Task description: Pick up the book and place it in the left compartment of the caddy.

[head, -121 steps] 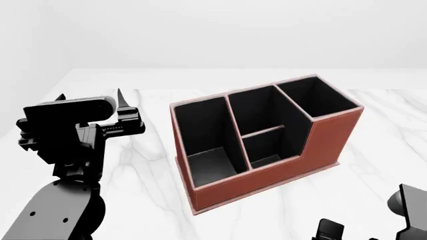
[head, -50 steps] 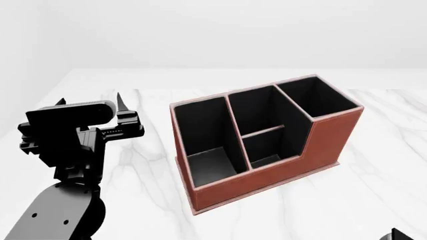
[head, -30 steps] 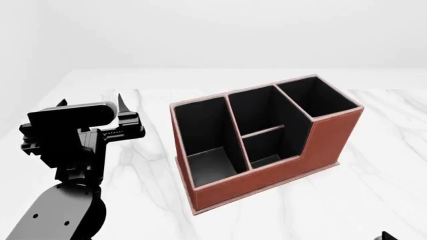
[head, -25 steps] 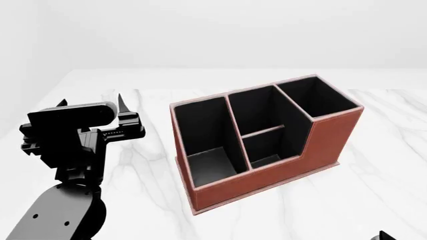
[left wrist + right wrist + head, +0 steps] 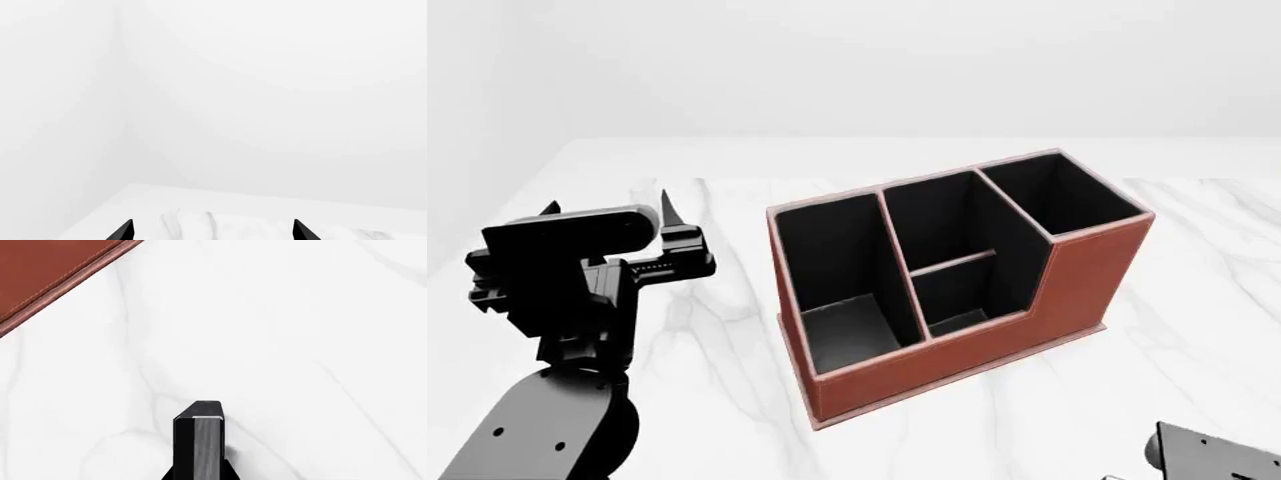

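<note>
The book (image 5: 199,437) shows only in the right wrist view, edge-on, dark covers either side of a pale page edge. My right gripper (image 5: 200,476) is shut on it, above bare marble, with a corner of the reddish-brown caddy (image 5: 47,270) some way off. In the head view the caddy (image 5: 988,335) stands mid-table, and its left compartment (image 5: 834,275) is a long black-lined slot with nothing in it. Left of the caddy, my left gripper (image 5: 609,205) is held open and holds nothing; its fingertips (image 5: 123,231) frame only marble and wall.
White marble table (image 5: 721,330) runs to a far edge against a plain white wall. The caddy's two small middle slots (image 5: 954,260) and taller end slot (image 5: 1061,195) show black interiors. Part of my right arm (image 5: 1214,458) pokes in at the lower right.
Part of my right arm has risen into the lower right corner of the head view. The left arm and the caddy have barely moved.
</note>
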